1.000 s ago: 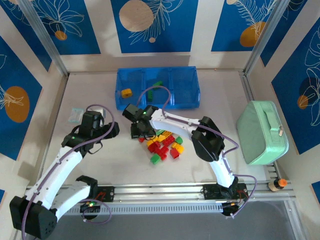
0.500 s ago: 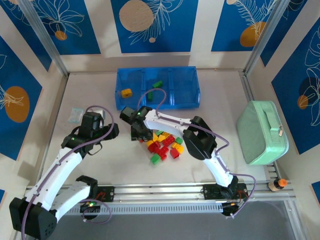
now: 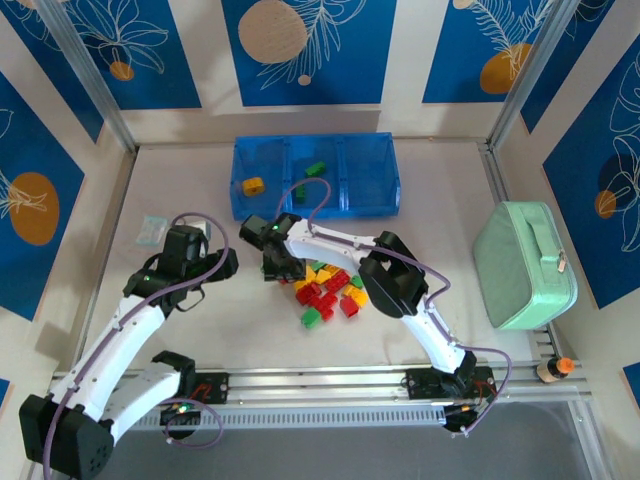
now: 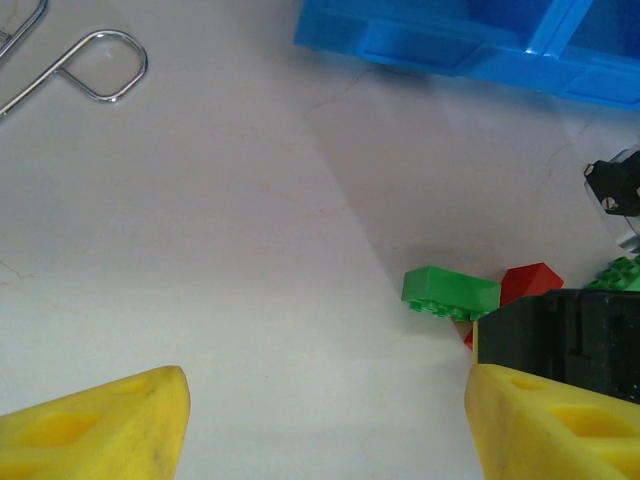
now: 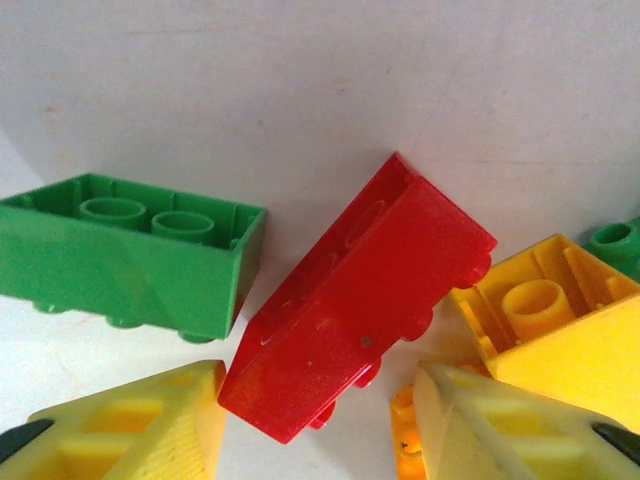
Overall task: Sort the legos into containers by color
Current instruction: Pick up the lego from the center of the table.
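Currently on the pick step. Got legos [image 3: 328,292] heaped on table [image 3: 450,190], toward near edge. Got right gripper [image 5: 320,400] part open astride a tilted red brick [image 5: 355,290] at heap's far-left end, not pinched yet. Got left gripper [image 4: 325,400] wide open, empty, left of heap. Need to close, lift, carry to tray [image 3: 372,190] at far edge. Probably right compartment, given orange brick [image 3: 253,185] left, green brick [image 3: 316,169] middle.

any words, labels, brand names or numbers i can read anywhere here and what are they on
No readable text anywhere.
Red studded plastic brick, seen close: no lettering legible.
Translucent blue plastic tray: no label.
Mint-green zipped case: no marking visible.
Blue wall panels: leaf and circle drawings, no writing.
Small orange-topped item: too small to tell.
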